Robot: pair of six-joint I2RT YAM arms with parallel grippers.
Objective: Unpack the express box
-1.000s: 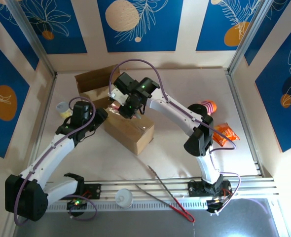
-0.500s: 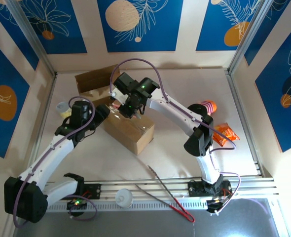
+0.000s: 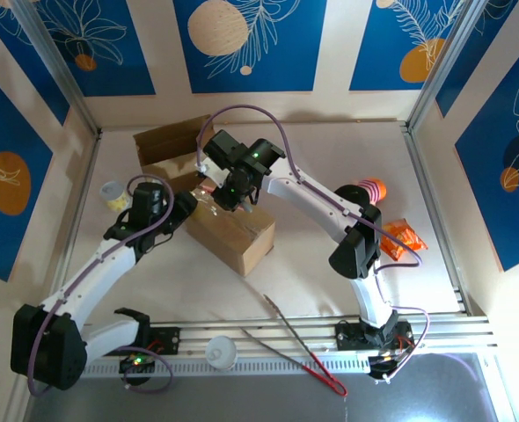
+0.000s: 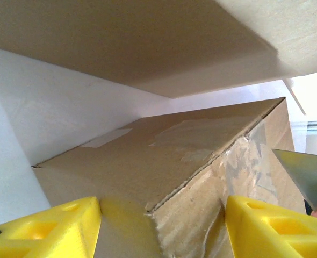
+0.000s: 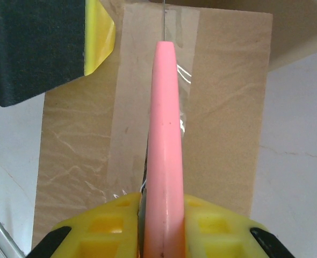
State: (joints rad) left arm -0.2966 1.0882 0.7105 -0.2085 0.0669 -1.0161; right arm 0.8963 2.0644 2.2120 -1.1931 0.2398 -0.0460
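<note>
Left claw (image 4: 161,226) stands open, a corner of the box (image 4: 164,161) right between its fingers. Right claw (image 5: 163,215) clamps a pink knife (image 5: 164,134) over the tape (image 5: 129,107).

Bright, even light from overhead — soft shadows beside the box (image 3: 242,237); up close, my wrist cameras blur its near edges.

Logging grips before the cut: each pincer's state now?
Left pincer: open around a corner of the brown cardboard box.
Right pincer: closed on the pink-handled knife.
</note>
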